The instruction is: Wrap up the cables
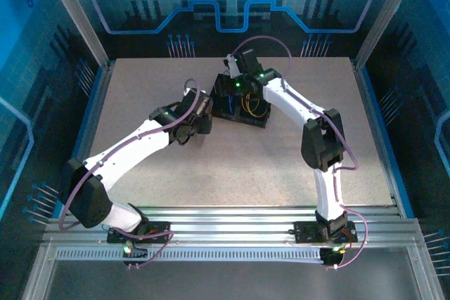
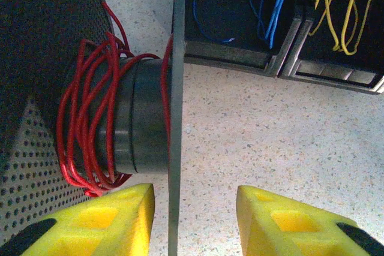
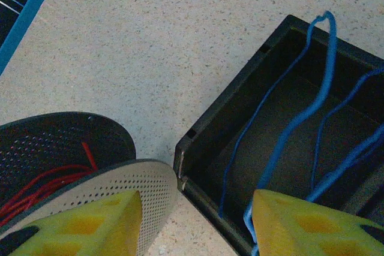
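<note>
A red cable (image 2: 90,118) is wound in several loose turns round the grey hub (image 2: 141,118) of a spool lying on its side. The spool's thin flange (image 2: 176,88) runs edge-on between the yellow fingers of my left gripper (image 2: 195,190), which is open and not touching it. A blue cable (image 2: 273,10) and a yellow cable (image 2: 345,10) lie in black bins. My right gripper (image 3: 197,199) is open above the corner of the blue cable's (image 3: 294,124) bin, its left finger over the perforated flange (image 3: 120,178). Red cable (image 3: 42,187) shows between the flanges.
The two black bins (image 1: 242,109) sit side by side mid-table, just beyond the spool, their near rim (image 2: 240,58) close to the flange. Speckled tabletop (image 1: 232,173) lies open in front of them. My right arm reaches over the bins, my left to the spool; blue walls enclose the table.
</note>
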`<action>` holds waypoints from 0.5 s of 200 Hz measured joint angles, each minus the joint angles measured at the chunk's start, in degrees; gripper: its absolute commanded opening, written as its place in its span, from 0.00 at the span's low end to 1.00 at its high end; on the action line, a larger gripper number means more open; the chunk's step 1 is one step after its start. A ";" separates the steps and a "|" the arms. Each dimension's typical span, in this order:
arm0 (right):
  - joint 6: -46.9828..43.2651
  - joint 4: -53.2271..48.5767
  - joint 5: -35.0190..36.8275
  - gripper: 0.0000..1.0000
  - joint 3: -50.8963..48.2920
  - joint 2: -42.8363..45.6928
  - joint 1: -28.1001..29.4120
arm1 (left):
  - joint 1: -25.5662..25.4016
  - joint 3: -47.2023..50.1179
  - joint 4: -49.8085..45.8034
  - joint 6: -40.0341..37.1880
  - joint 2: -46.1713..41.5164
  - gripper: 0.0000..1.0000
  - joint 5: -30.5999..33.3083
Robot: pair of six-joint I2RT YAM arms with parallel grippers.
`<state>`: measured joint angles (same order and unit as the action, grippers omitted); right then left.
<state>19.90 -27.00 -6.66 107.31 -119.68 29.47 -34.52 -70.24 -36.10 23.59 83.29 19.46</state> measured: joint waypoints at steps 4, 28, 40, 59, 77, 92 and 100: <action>0.00 0.04 0.09 0.54 -0.24 0.20 -0.02 | 0.00 0.00 0.20 0.00 0.00 0.42 -0.07; 0.42 0.68 0.24 0.54 -0.61 0.66 -0.79 | 0.00 0.00 0.87 0.00 0.02 0.42 -0.50; 0.70 1.09 0.24 0.54 -0.61 0.66 -1.40 | 0.00 0.00 0.92 0.00 0.02 0.43 -0.85; 1.05 1.33 -0.02 0.52 -0.59 0.63 -2.12 | 0.00 0.00 1.05 -0.02 0.02 0.48 -1.27; 1.31 1.16 -0.48 0.50 0.33 -0.07 -2.32 | 0.00 0.00 1.40 0.04 0.00 0.55 -1.57; 1.70 1.05 -1.38 0.49 1.99 -1.55 -2.27 | 0.00 0.04 1.51 0.00 -0.35 0.66 -2.03; 1.95 1.09 -1.77 0.49 2.84 -2.49 -2.27 | 0.00 0.13 1.51 -0.20 -0.81 0.74 -2.38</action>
<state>21.85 -25.91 -8.43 110.15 -122.17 27.20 -34.52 -70.11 -34.59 23.40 82.48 17.08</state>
